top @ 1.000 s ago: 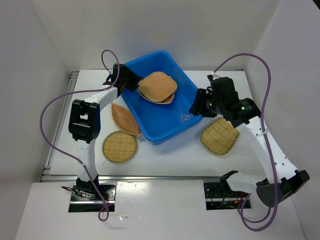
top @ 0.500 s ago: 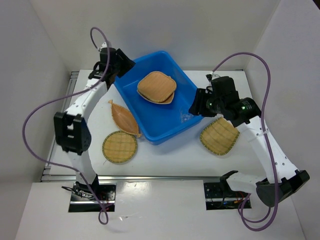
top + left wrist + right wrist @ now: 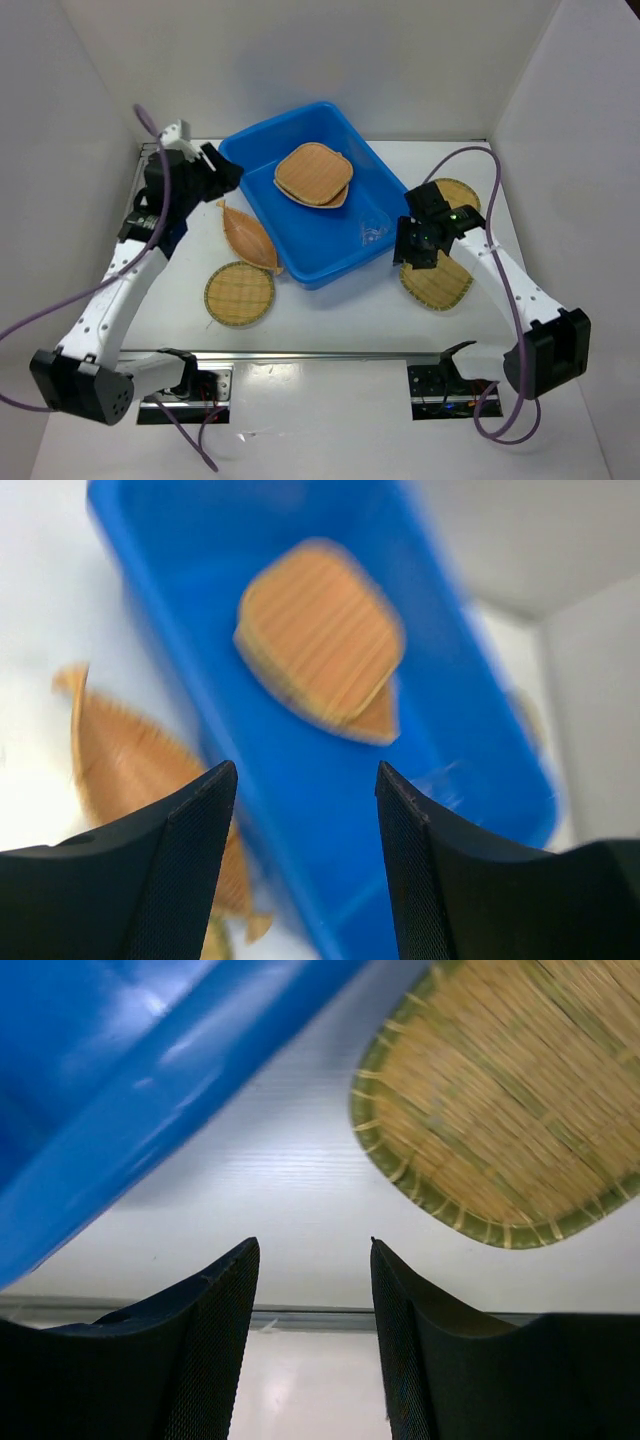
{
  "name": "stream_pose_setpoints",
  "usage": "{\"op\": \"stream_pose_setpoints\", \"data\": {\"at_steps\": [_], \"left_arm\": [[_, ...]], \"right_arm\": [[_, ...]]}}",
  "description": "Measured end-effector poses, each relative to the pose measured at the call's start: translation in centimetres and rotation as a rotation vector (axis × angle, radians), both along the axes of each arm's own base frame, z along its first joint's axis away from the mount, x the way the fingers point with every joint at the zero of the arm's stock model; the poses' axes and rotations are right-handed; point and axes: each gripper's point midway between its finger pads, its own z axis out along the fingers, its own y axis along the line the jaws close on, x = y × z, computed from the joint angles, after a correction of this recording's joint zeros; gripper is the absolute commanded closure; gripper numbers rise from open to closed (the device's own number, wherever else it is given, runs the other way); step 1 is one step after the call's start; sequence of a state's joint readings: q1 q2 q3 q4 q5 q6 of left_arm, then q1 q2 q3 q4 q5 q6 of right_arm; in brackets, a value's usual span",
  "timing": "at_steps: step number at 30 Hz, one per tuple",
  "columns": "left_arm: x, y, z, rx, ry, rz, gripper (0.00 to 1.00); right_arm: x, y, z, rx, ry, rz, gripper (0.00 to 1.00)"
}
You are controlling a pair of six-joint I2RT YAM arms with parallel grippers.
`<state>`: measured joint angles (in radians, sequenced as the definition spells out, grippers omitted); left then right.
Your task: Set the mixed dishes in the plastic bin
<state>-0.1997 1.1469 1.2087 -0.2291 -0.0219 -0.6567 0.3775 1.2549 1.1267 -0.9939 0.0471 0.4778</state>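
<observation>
The blue plastic bin [image 3: 330, 272] sits mid-table and holds stacked orange-brown fan-shaped trays [image 3: 314, 175] and a small clear cup [image 3: 372, 233]. A leaf-shaped tray [image 3: 250, 238] and a round tray [image 3: 240, 293] lie left of the bin. A tan fan-shaped tray [image 3: 437, 282] lies right of it, and another round tray [image 3: 457, 192] lies behind the right arm. My left gripper [image 3: 225, 172] is open and empty by the bin's far left corner. My right gripper [image 3: 410, 250] is open and empty between the bin and the fan tray. The left wrist view shows the bin [image 3: 330, 810], the stacked trays [image 3: 320, 645] and the leaf tray [image 3: 120, 760].
White walls close in the table at the back and on both sides. A metal rail runs along the near edge [image 3: 320, 355]. In the right wrist view the bin wall [image 3: 150, 1080] is at upper left and the fan tray [image 3: 510, 1110] at upper right.
My left arm has drawn back left from over the bin to outside its far left corner. My right gripper has moved down from the bin's right rim toward the fan tray, uncovering the far round tray.
</observation>
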Motion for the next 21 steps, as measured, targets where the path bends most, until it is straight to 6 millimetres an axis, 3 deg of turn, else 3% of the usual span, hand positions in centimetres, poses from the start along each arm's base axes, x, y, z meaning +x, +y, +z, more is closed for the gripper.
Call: {"op": "stream_pose_setpoints", "data": {"at_steps": [3,5,6,14,18,21], "left_arm": [[0.1,-0.5,-7.3,0.057,0.195,-0.029,0.34],[-0.4,-0.8,-9.8,0.088,0.277,-0.047,0.34],[-0.6,-1.0,-10.2,0.103,0.286,-0.06,0.33],[-0.9,-4.3,-8.1,0.155,0.205,-0.171,0.29],[-0.5,-5.2,-7.3,0.21,0.176,-0.194,0.29],[0.5,-5.8,-6.4,0.255,0.149,-0.207,0.29]], "right_arm": [[-0.3,-1.4,-2.0,-0.029,0.067,-0.068,0.46],[-0.5,-1.6,-2.9,-0.038,0.1,-0.089,0.47],[-0.5,-1.6,-3.3,-0.043,0.113,-0.097,0.47],[-0.2,-2.3,-6.2,-0.115,0.21,-0.162,0.47],[-0.3,-1.6,-6.2,-0.049,0.183,-0.23,0.47],[-1.5,-1.6,-5.6,0.026,0.143,-0.336,0.47]]}}
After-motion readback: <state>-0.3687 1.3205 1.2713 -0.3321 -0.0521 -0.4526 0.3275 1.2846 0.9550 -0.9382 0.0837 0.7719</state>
